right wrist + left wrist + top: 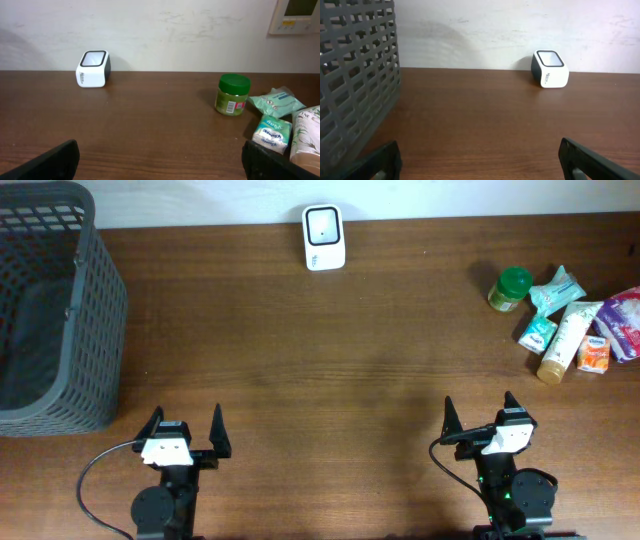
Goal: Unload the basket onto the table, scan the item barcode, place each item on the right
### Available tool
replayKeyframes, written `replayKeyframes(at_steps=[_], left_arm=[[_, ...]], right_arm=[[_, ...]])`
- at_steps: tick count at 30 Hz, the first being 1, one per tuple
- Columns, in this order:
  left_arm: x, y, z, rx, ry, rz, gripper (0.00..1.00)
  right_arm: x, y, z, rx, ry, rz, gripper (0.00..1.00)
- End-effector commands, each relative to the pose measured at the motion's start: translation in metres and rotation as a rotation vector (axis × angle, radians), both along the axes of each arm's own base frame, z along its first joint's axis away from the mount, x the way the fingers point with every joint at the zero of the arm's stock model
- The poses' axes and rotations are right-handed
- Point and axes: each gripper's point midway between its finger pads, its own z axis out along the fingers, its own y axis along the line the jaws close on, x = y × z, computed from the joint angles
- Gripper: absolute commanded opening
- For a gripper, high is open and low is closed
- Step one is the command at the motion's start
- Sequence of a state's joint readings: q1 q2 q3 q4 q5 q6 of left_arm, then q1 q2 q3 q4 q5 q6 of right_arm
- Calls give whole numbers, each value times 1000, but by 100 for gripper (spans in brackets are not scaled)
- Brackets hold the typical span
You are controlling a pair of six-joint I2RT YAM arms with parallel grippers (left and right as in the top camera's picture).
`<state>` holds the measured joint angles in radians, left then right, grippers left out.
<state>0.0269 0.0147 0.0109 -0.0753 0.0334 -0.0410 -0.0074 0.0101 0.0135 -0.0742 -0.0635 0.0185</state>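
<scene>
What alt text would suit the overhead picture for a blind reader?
At a brown table, a robot's left end effector and right end effector sit open and empty. Ahead: a white scanner, a gray basket at left, packaged items at right.

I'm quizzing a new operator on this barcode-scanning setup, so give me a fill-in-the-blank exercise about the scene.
The jar at the right has a ____ lid.
The grey basket stands on the robot's ____ side.
The left gripper and right gripper are both ____, holding nothing.
Missing words: green; left; open.
</scene>
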Motion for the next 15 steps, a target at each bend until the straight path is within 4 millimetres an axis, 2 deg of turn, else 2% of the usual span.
replayKeyframes(at_steps=[1,15], left_arm=[[-1,3,-2,42,4,13,99],[-1,3,-1,5,0,16,99]], right_arm=[[0,0,-3,0,3,-5,99],[0,0,-3,0,3,-5,99]])
